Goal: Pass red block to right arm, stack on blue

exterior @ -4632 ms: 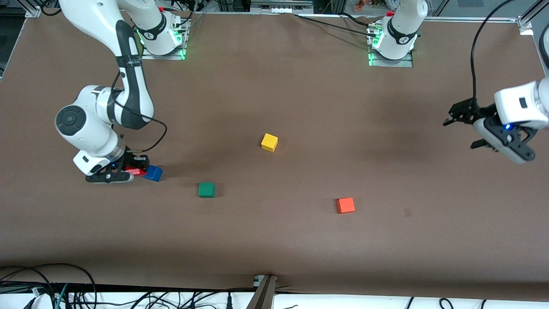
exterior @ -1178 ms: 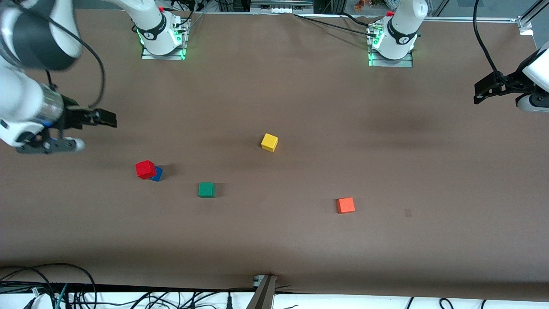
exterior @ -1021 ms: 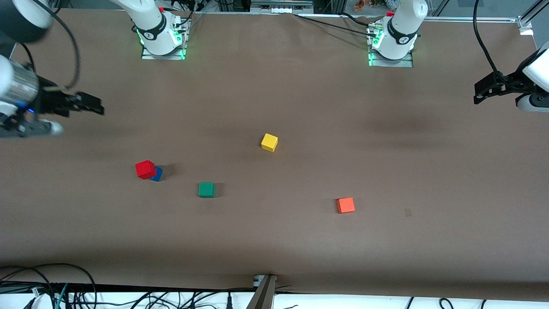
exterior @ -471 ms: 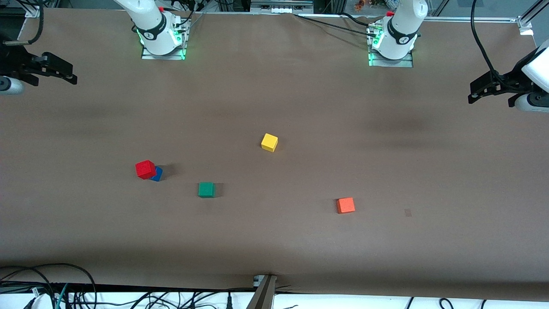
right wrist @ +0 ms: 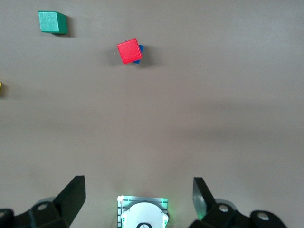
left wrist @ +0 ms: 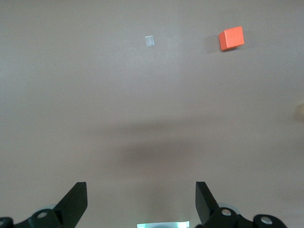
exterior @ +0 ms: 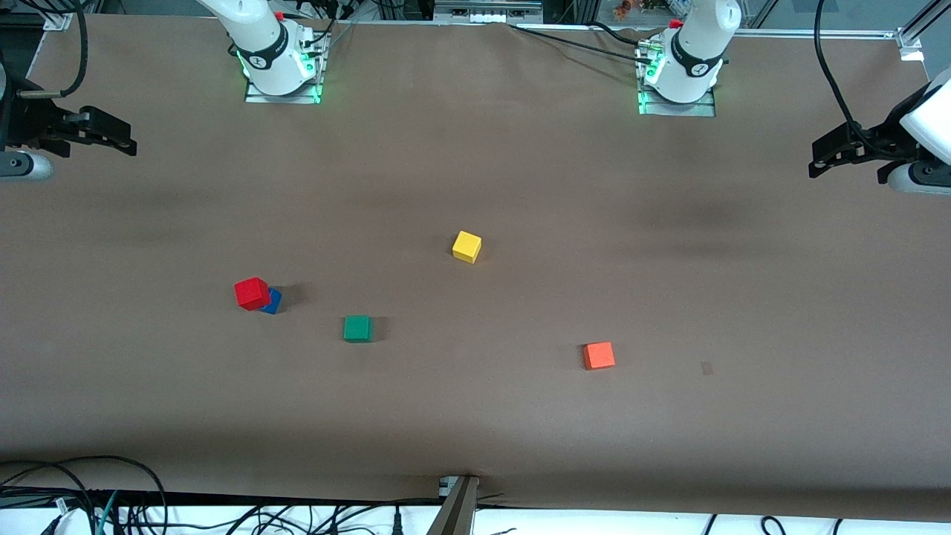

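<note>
On my front view, reading from the camera edge upward: the orange cube [exterior: 598, 355] lies nearest on the brown table [exterior: 475, 431], toward the left arm's end. Next comes the green cube [exterior: 357, 328], toward the right arm's end.

Slightly farther, the red block [exterior: 251, 293] sits on top of the blue cube [exterior: 272, 301], offset so that only 1 edge strip of blue shows beside it. My right wrist view confirms this: red block [right wrist: 129, 51] covers most of the blue cube [right wrist: 138, 53], with the green cube [right wrist: 52, 22] well apart from the pair. No tool touches the stack.

Farther again, near the table's middle, stands the yellow cube [exterior: 466, 246], apart from all others.

Farthest from the camera are the 2 tools, both raised over bare table. The right tool [exterior: 111, 139] hangs over the table margin at the right arm's end; in the right wrist view its 2 fingers [right wrist: 71, 194] stand wide apart with nothing between them. The left tool [exterior: 828, 152] hangs over the margin at the left arm's end; in the left wrist view its fingers [left wrist: 73, 204] are likewise spread wide and hold nothing, with the orange cube [left wrist: 231, 38] and a small pale mark [left wrist: 149, 41] on the table below. The 2 arm bases [exterior: 282, 70] stand along the farthest table edge.
</note>
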Tool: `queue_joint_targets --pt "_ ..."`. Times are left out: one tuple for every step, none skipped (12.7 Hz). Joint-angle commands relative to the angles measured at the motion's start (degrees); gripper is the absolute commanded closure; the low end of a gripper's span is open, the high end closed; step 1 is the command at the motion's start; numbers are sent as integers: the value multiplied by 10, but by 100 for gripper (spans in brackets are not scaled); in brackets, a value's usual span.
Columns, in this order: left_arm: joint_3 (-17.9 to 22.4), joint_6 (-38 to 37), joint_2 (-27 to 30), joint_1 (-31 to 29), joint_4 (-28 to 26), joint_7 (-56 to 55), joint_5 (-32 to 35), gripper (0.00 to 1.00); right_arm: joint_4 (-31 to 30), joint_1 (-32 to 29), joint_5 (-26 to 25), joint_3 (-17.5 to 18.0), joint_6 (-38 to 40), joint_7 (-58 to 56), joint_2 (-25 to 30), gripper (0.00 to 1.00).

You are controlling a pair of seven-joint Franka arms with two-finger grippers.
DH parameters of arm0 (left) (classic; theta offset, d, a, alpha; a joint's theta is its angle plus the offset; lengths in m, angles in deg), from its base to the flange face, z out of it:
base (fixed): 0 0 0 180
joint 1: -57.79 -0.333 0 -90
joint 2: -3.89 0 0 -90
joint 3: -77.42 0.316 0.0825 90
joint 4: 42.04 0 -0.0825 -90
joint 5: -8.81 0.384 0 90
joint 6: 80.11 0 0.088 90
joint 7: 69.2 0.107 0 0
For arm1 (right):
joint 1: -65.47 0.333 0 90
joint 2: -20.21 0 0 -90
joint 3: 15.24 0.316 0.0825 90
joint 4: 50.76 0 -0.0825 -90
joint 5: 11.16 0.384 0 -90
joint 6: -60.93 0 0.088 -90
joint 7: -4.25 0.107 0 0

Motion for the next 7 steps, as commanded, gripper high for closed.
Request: queue_joint_targets --pt "3 -11 3 1 -2 -3 -9 0 28 -7 -8 10 7 5 -16 0" --pt "3 -13 4 1 -2 -3 -9 0 28 -7 -8 10 6 6 -16 0" --pt "3 -15 3 1 -2 -3 -8 0 28 -8 -9 10 6 6 -16 0" --pt "3 -15 3 1 -2 -3 -9 0 28 -8 -9 9 6 6 -16 0" --pt "3 -15 3 2 -1 -3 -8 0 28 -6 -8 10 5 6 -16 0" --pt "3 -15 3 2 -2 -3 -8 0 29 -6 -8 10 4 6 -16 0" --pt "3 -15 3 2 -1 -3 -8 0 28 -5 -8 10 4 6 -16 0"
